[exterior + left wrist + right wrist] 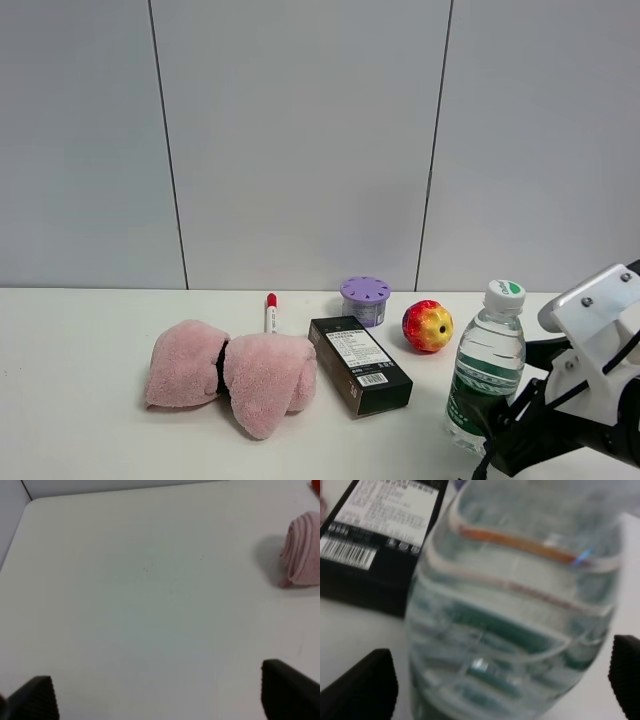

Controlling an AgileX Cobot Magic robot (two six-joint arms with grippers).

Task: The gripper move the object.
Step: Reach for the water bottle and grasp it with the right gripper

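Your right gripper [502, 677] sits at the near right corner of the desk [80, 440], low and level with the lower body of the water bottle [487, 365]. Its jaws are wide, with one black finger [365, 685] on each side of the bottle. In your right wrist view a sliver of desk shows between that finger and the plastic. The far side is too blurred to tell whether it touches.

The bottle stands upright on the desk at the near right, white cap on and green label facing you. It is the tallest thing there. Just to its left lies the black box [360, 365], flat, with its barcode end towards the near edge. A red and yellow ball [427, 325] rests farther back, between the box and the bottle. A purple-lidded pot [365, 298] stands left of the ball, and a red-capped marker [270, 313] lies farther left. A pink plush cloth [230, 375], cinched in the middle, lies near the centre.

Your left gripper [162, 695] hangs over bare desk on the left, its jaws wide and holding nothing.
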